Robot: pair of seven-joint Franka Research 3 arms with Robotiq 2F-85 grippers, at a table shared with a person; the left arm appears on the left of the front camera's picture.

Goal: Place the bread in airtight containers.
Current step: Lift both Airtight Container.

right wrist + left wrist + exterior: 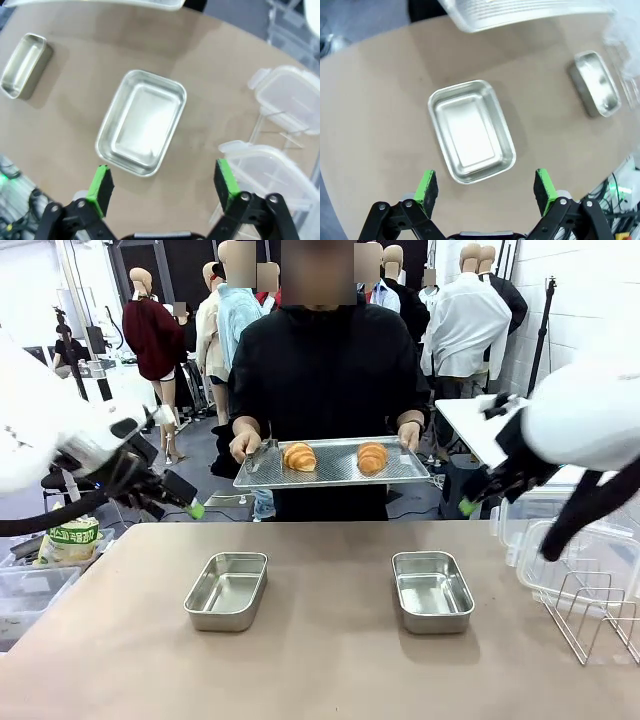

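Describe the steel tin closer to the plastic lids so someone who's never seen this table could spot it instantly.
Look at the tan table between the robot and the person. Two empty, lidless steel tins sit on it side by side; you want the right tin, on the robot's right. Unlike the left tin, it lies beside the clear plastic lids and wire rack.

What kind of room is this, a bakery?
Probably a robot lab, not a bakery. A left robot arm and right robot arm hang over a plain table with two empty tins, a person holds a tray of croissants, and a black cable hangs beside.
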